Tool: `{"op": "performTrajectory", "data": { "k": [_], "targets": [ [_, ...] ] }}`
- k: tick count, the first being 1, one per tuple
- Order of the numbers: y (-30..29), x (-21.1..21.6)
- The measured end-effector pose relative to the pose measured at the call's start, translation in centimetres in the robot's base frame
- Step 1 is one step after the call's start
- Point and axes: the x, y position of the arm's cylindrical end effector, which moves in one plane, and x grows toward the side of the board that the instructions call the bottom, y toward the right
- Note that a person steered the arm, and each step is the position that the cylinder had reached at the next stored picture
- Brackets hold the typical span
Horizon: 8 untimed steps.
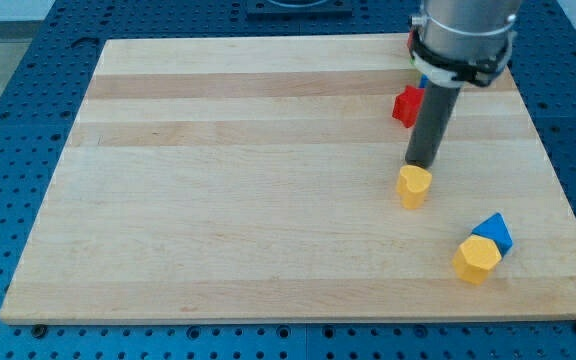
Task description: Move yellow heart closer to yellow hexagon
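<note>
The yellow heart (414, 185) lies on the wooden board (248, 180) at the view's right of centre. My tip (423, 163) stands just above the heart's top edge, touching or nearly touching it. The yellow hexagon (477, 259) lies lower right of the heart, near the board's bottom right, about a block's width away from it. A blue triangular block (495, 231) touches the hexagon's upper right side.
A red block (406, 105) lies just left of the rod, above the heart. Another red block (412, 45) and a bit of blue (422, 82) show partly behind the arm's body at the top right. The board's front edge is close to the hexagon.
</note>
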Motion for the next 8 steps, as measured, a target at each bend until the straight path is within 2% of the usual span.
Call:
{"op": "performTrajectory", "data": {
  "k": [1,2,4,5,6,7,8],
  "targets": [
    [-3.9,-1.5],
    [-6.0,1.4],
    [-4.0,8.8],
    [-5.4,6.8],
    [-6.9,1.6],
    [-5.7,0.1],
    [-4.3,2.6]
  ]
}}
